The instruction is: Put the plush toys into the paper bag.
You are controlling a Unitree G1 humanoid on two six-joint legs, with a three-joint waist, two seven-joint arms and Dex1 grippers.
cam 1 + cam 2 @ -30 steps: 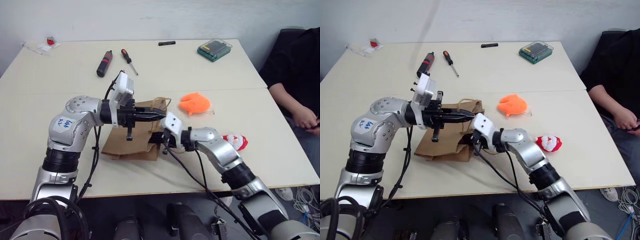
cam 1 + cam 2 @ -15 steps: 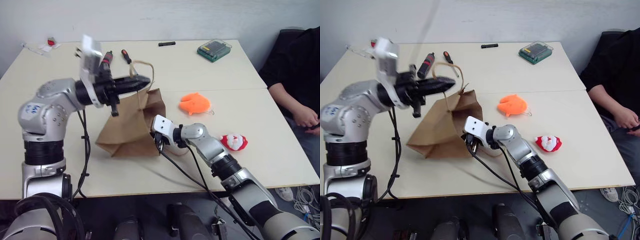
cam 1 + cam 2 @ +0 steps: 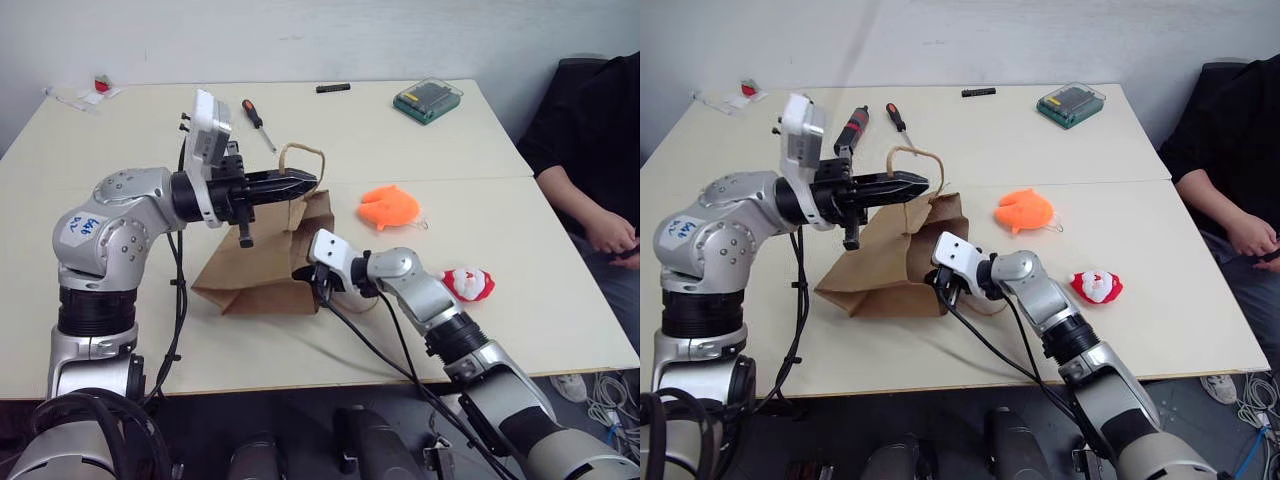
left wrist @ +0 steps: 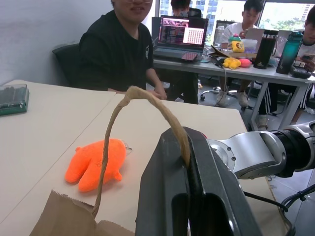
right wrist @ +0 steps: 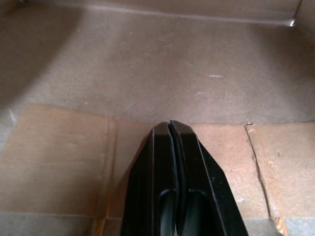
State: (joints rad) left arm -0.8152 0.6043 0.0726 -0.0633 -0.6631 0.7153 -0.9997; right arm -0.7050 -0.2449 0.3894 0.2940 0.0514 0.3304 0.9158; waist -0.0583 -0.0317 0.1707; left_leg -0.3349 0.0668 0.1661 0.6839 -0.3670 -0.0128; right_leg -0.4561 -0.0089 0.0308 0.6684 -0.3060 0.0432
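- Right gripper (image 3: 312, 278): jaws pressed fully together with nothing between them; seen in the right wrist view poked inside the paper bag (image 3: 262, 262), brown inner wall and floor flaps ahead of the tips. Judged to be bracing the mouth from inside.
- Paper bag: lies on its side on the counter (image 3: 120, 330), long axis running from the folded base on the robot's left to the mouth on its right; mouth faces the toys.
- Santa-like plush toy (image 3: 470, 283): on the counter just beside the right forearm, on its outer side, well apart from the bag mouth. Nearest toy to the right arm; not held.
- Left gripper (image 3: 303, 182): jaws clamped on the tan loop handle (image 3: 300, 152) of the bag, pointing level toward the robot's right; upper edge of the mouth is held off the counter by the handle. In the left wrist view the handle (image 4: 147, 98) arches up out of the closed jaws.
- Orange plush toy (image 3: 390, 207): on the counter past the bag mouth, toward the robot's right and slightly farther back; apart from the bag, not touched. From the left jaws it lies ahead, below and off to the left.
- Key relation: both toys lie on the right side of the mouth, so the right arm is judged the nearer one for a pick, but it must first be drawn out of the bag.
- Farther back, unrelated: screwdriver (image 3: 257, 122), green case (image 3: 428, 99), seated person (image 3: 590, 170) at the counter's right edge.
- Task judged at bag-opening step; no toy is inside yet.
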